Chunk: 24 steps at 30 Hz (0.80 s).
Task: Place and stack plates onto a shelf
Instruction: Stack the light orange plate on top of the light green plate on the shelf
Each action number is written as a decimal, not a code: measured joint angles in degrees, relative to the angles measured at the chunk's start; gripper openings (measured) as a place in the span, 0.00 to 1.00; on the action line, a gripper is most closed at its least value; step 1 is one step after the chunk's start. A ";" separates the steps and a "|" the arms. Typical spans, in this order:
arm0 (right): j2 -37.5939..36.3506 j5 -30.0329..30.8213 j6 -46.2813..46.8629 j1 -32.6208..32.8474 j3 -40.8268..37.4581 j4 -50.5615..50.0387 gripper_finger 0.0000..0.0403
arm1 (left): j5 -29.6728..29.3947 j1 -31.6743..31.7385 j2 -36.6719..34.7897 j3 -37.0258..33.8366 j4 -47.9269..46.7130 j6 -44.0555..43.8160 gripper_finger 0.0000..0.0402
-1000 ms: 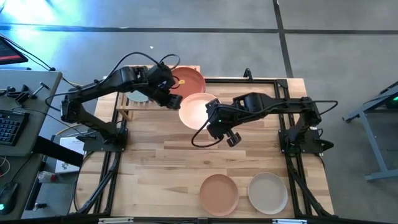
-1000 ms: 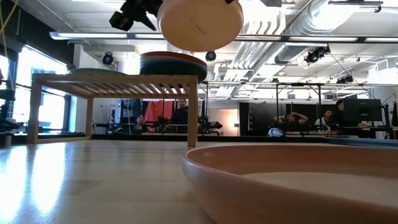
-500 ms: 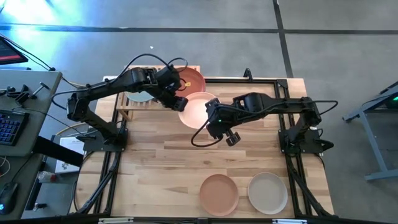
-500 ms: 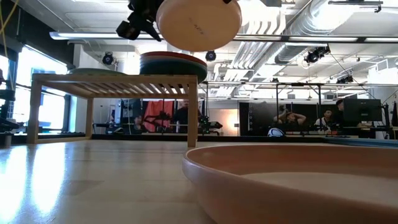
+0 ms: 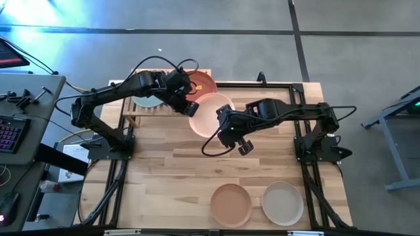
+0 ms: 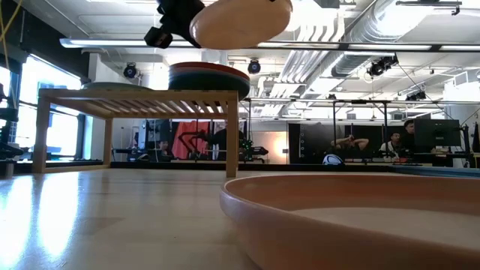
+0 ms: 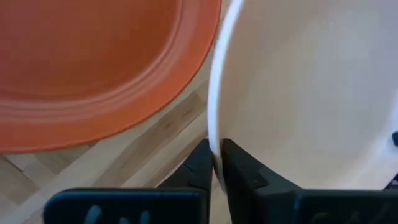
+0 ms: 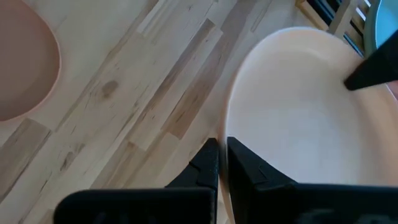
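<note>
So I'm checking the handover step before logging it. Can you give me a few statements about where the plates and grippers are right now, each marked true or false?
1. Both grippers pinch the rim of the peach plate. True: left gripper and right gripper are each shut on it.
2. The peach plate rests on the shelf. False: it is held in the air.
3. Two plates lie on the table's near edge. True: a tan-orange plate and a beige plate.
4. The shelf carries no plates. False: a stack topped by a terracotta plate sits there.
</note>
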 joint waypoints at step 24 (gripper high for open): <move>-0.07 1.04 11.85 -0.06 0.00 -0.74 0.28 | -0.81 3.80 -2.59 -0.07 -8.99 2.52 0.01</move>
